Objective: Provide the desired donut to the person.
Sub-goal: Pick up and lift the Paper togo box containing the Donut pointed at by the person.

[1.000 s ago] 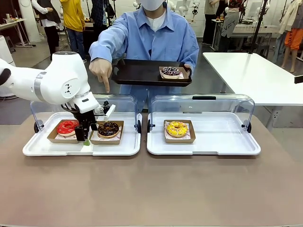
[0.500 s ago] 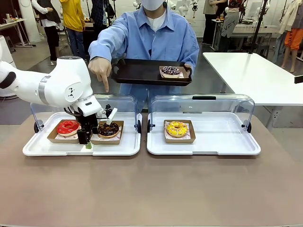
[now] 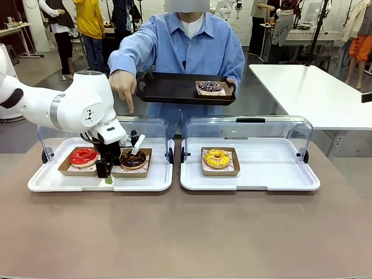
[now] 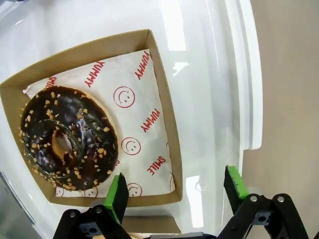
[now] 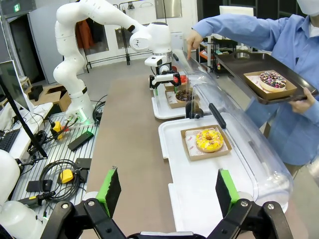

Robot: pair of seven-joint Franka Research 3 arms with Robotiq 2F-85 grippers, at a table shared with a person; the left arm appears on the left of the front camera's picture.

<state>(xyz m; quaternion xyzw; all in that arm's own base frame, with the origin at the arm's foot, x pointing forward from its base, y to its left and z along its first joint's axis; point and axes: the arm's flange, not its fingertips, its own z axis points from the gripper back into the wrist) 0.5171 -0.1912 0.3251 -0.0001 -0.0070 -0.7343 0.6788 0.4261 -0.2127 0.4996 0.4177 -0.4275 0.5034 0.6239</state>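
Observation:
The person [image 3: 186,46] in a light-blue shirt stands across the table and points a finger [image 3: 131,107] down at the left tray. The other hand holds a black tray [image 3: 174,90] with a purple-sprinkled donut [image 3: 210,87]. Below the finger lies a chocolate donut with nut bits [image 3: 133,158] [image 4: 67,139] in a cardboard box [image 4: 162,114]. My left gripper [image 3: 107,173] [image 4: 177,191] is open and low over that box, its fingers standing on either side of the box's near wall. My right gripper [image 5: 168,191] is open and holds nothing, well back from the trays.
A red donut [image 3: 83,156] sits in its box left of the chocolate one on the left white tray [image 3: 99,183]. A yellow donut [image 3: 217,158] [image 5: 208,139] lies on the right white tray [image 3: 273,174]. Both trays have raised clear lids [image 3: 250,131] at the back.
My left arm has hardly moved at the chocolate donut's box. The person's pointing hand and black tray have stayed put.

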